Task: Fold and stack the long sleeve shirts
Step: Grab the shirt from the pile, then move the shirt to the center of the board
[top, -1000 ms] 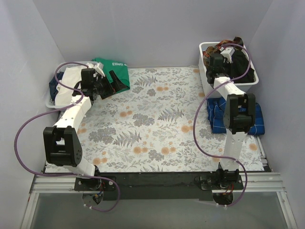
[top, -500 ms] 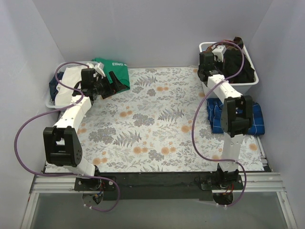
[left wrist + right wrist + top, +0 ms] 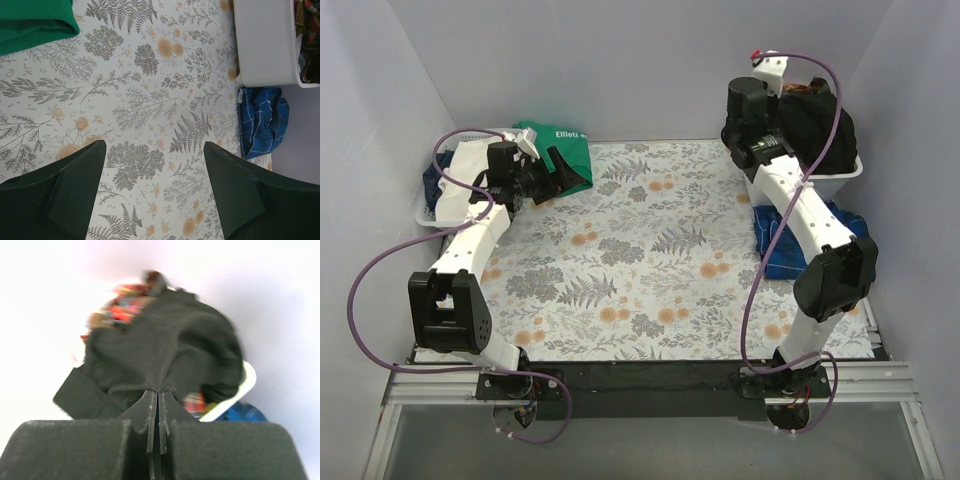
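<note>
**One black shirt pinched above the far-right bin**

From my console, the floral table (image 3: 620, 260) takes up most of the top view. The black shirt (image 3: 817, 130) is the largest garment. It hangs in a bunched mass over the white bin (image 3: 852, 170) at the table's far right corner, and its lower folds rest in or on the bin. I cannot make out its long axis or where the sleeves run. I judge that the next move depends on this: the open middle of the table lies to the near-left of the pinch, so the shirt has to come clear of the bin rim before it can be spread.

A blue plaid shirt (image 3: 848, 232) lies folded along the right edge, just beside the bin and partly under the right arm. Red-orange plaid cloth (image 3: 120, 310) shows blurred behind the black shirt. The green top (image 3: 560, 148) sits at the far left, next to a basket (image 3: 432, 212) of other clothes.

The right arm is plainly the nearer one. The right gripper (image 3: 155, 396) has its fingers pressed together on a fold of the black shirt. The left gripper (image 3: 155, 150) hovers wide apart over the table by the green top, holding nothing and well apart from the shirt.
</note>
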Action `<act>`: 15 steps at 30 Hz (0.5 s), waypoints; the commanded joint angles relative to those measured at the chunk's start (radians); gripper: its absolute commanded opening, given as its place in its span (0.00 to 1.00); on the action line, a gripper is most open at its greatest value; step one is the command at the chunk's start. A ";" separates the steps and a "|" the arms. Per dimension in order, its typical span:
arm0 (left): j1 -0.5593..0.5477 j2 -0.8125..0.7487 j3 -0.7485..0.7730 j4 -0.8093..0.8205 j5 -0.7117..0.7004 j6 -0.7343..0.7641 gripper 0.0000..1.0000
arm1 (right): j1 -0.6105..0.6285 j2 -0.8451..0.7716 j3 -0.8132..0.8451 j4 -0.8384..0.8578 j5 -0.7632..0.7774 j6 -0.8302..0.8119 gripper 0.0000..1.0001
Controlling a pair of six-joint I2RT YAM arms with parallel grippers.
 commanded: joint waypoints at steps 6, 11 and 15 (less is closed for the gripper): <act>0.001 -0.067 -0.002 0.026 -0.003 -0.018 0.81 | 0.194 -0.115 0.213 -0.011 -0.227 -0.134 0.01; 0.001 -0.087 -0.016 0.021 -0.060 -0.030 0.81 | 0.347 -0.160 0.275 -0.042 -0.320 -0.214 0.01; 0.000 -0.093 -0.017 -0.022 -0.210 -0.067 0.81 | 0.511 -0.186 0.316 -0.022 -0.344 -0.321 0.01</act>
